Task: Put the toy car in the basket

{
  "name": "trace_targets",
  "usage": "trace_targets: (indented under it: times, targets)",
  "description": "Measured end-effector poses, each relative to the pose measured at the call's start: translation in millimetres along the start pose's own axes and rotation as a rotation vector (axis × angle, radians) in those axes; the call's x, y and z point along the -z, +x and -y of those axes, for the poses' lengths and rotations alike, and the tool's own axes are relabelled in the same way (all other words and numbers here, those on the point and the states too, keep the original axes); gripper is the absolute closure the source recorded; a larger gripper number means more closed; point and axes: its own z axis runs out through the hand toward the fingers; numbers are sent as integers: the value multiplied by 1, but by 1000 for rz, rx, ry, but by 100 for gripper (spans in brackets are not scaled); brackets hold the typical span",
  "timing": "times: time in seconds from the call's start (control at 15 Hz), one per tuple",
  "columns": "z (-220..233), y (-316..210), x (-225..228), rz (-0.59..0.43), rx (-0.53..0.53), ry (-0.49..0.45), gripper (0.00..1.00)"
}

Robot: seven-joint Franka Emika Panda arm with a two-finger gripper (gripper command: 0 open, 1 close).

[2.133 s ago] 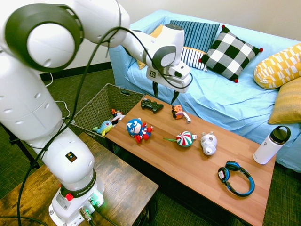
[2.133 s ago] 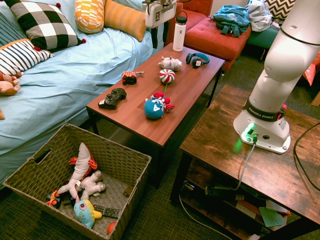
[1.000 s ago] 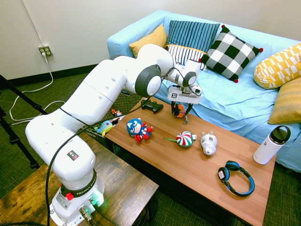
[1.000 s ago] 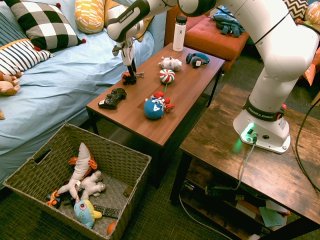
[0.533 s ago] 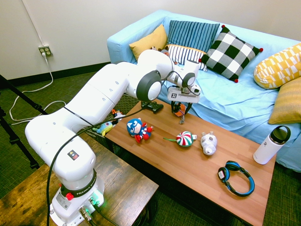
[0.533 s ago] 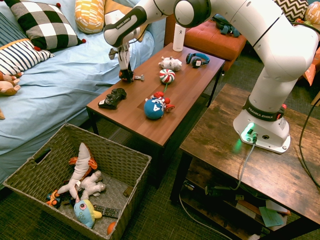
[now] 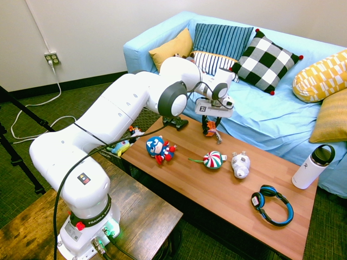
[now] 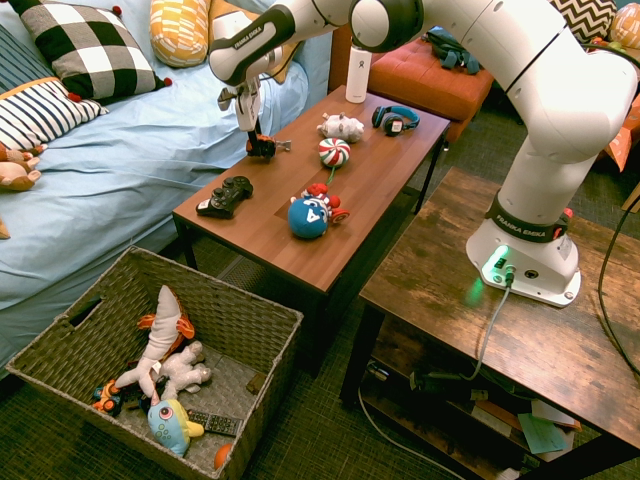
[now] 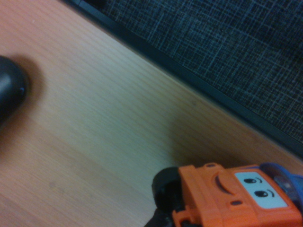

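The toy car (image 7: 210,129) is small and orange with a white end piece, and it sits at the coffee table's sofa-side edge. My gripper (image 7: 210,125) points straight down and is closing on it. The second exterior view shows the gripper (image 8: 258,141) closing on the toy car (image 8: 263,148) on the tabletop. Close up in the wrist view, the toy car (image 9: 232,195) shows its orange body, black wheel and printed eyes. The basket (image 8: 262,380), large and woven, stands on the floor beyond the table's end with several toys inside.
On the table lie a black game controller (image 8: 226,196), a red-blue plush (image 8: 312,213), a striped ball (image 8: 334,152), a white plush (image 8: 340,126), blue headphones (image 8: 395,118) and a white bottle (image 8: 358,62). The blue sofa (image 8: 150,170) runs along the table's far side.
The fingers, open around the toy car a second ago, are closing on it. The car still rests on the table.
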Motion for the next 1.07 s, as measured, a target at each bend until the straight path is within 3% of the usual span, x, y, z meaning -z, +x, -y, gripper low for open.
trace_targets:
  times: [0.2, 0.4, 0.67, 0.93, 1.0, 1.07]
  targets:
    - [3, -10, 38, -24, -1, 22, 100]
    - [61, -42, 96, -49, 75, 46, 100]
    - [222, -136, 107, -18, 206, -6, 100]
    - [414, -319, 33, 19, 299, -112, 100]
    - [456, -366, 5, 21, 304, -142, 0]
    - [484, -393, -20, 12, 300, -173, 0]
